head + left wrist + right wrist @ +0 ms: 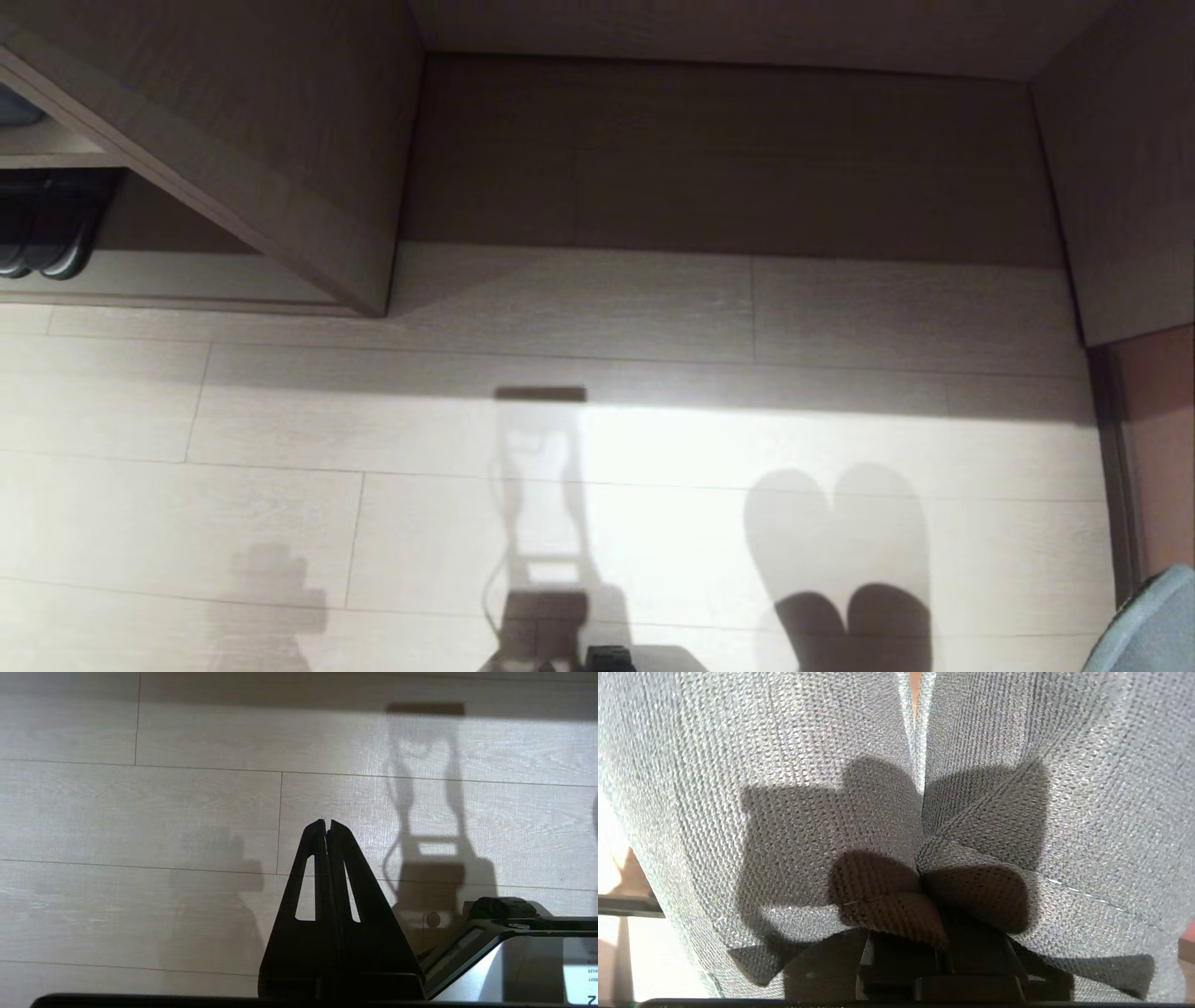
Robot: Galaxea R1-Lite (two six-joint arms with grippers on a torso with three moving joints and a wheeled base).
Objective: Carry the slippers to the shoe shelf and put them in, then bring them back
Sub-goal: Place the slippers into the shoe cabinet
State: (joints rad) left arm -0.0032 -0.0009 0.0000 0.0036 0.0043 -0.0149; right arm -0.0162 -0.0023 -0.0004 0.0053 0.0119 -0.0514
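The slippers (784, 765), grey-blue knitted fabric, fill the right wrist view side by side. My right gripper (922, 879) is shut on their bunched inner edges, and the fabric hides its fingertips. In the head view only a grey-blue corner of the slippers (1156, 623) shows at the lower right, with their heart-shaped shadow on the floor. The shoe shelf (187, 278) lies at the far left, low and pale. My left gripper (327, 823) hangs shut and empty over the floor.
A dark pair of slippers (42, 238) sits inside the shoe shelf. A wide desk recess (728, 159) lies straight ahead between wooden side panels (1120, 187). Pale plank floor (373, 523) spreads in front. My base (514, 952) shows in the left wrist view.
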